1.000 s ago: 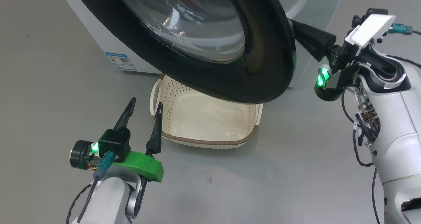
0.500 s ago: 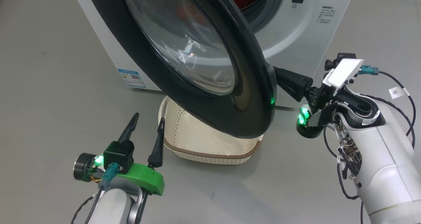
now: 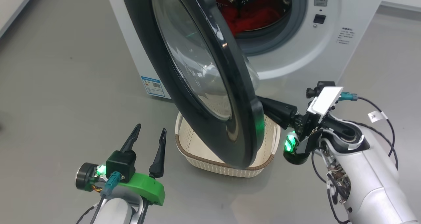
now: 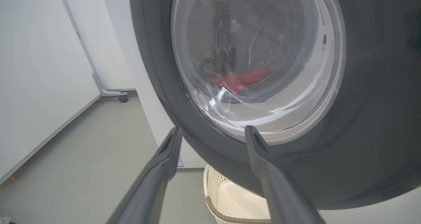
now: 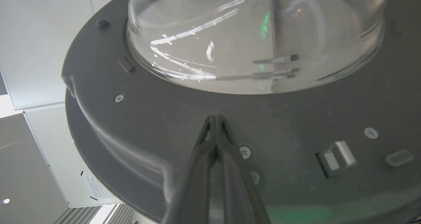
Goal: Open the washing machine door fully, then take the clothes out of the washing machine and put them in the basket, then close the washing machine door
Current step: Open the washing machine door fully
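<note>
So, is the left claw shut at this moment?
No, the left claw is open: its two dark fingers stand well apart, with nothing between them.

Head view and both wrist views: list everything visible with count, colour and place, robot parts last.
washing machine: one, white, standing on the floor at the top of the head view.
washing machine door: one, glossy black with clear glass bowl, swung partly open above the basket.
clothes: a bright red heap, count unclear, inside the drum.
basket: one, cream with brown rim, on the floor under the door's lower edge.
label sticker: one, blue, machine's lower corner.
floor: grey, all around.
left gripper: one, dark fingers, open, lower left, holding nothing.
right gripper: one, dark fingers, shut, tips at the door's inner face.
right forearm: one, white, lower right.
</note>
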